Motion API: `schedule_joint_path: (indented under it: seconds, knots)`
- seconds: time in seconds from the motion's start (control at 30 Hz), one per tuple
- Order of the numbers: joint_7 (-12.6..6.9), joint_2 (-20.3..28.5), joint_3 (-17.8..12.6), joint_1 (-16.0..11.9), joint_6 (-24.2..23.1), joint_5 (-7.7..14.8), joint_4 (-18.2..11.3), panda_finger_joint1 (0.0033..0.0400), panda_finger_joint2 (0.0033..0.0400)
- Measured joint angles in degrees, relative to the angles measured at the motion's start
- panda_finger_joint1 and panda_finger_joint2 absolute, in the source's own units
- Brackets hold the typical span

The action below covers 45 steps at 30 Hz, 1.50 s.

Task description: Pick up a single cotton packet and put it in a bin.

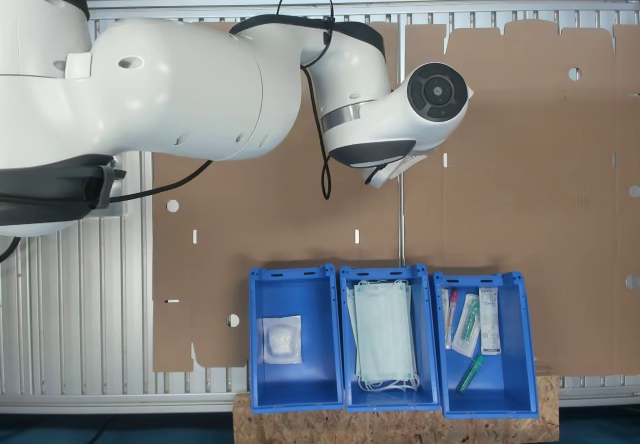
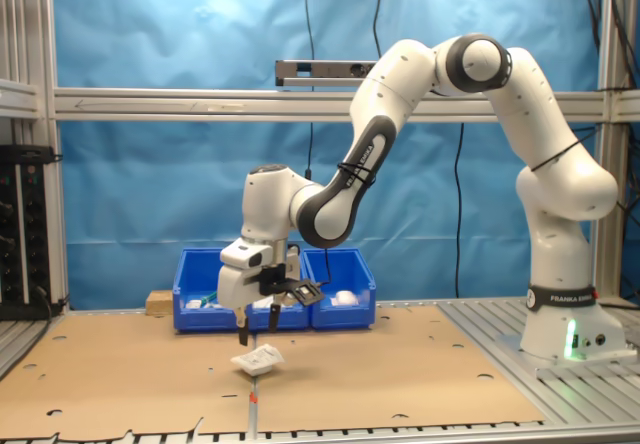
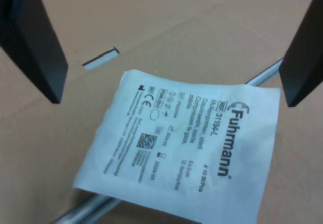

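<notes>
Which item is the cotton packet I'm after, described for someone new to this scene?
Start at the brown cardboard sheet covering the table, in front of the three blue plastic bins. Directly below the open black gripper lies a small flat square white paper packet with fine print. It alone sits loose on the cardboard, outside the bins.

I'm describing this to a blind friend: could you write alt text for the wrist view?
A small white cotton packet with grey print lies flat on brown cardboard, partly over a metal rail. Two dark fingers of the open gripper frame it from above, not touching it.
</notes>
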State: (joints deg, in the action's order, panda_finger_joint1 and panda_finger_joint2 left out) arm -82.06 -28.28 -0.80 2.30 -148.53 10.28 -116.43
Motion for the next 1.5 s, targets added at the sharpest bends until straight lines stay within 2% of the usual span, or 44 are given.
schedule_joint_path:
  seconds: [0.37, 0.7, 1.07, 1.5]
  knots:
    - [-0.36, -0.8, 1.9, -1.6, -0.5, -1.0, -0.3, 0.04, 0.04]
    - [-0.94, -4.3, 3.2, -1.8, -2.4, -1.5, 0.5, 0.04, 0.04]
    - [-1.11, -7.2, 3.6, -2.4, -4.6, -1.5, 0.5, 0.04, 0.04]
    - [-1.17, -7.3, 3.6, -3.7, -6.1, -1.5, 0.8, 0.04, 0.04]
